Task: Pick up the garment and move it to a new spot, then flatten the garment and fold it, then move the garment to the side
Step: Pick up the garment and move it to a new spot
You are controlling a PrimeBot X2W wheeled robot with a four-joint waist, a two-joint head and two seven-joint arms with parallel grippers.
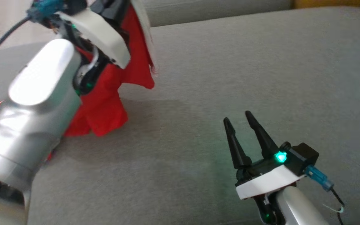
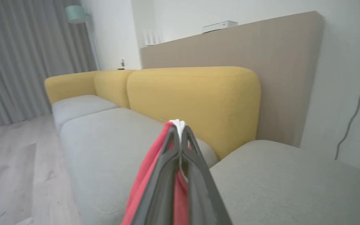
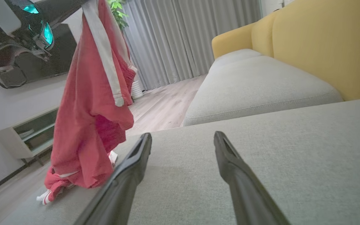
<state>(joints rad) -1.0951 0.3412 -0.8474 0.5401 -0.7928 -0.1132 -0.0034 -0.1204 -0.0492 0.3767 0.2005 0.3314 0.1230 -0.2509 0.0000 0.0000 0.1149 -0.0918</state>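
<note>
The garment (image 1: 111, 93) is red with white trim. It hangs from my left gripper (image 2: 179, 126), whose fingers are shut on its white edge. In the right wrist view the garment (image 3: 92, 103) dangles in a long bunch, its lowest folds resting on the grey sofa cushion (image 3: 261, 162) near the cushion's edge. My left arm covers much of the cloth in the head view. My right gripper (image 1: 237, 117) stands open low over the cushion, well to the right of the garment, with nothing between its fingers (image 3: 136, 156).
The grey seat cushion (image 1: 230, 78) spreads wide to the right and ahead. Yellow sofa backrests (image 2: 192, 93) rise behind the seats. A wooden floor (image 3: 164, 106), grey curtains (image 3: 183, 34) and a low cabinet (image 3: 27, 134) lie beyond the cushion's edge.
</note>
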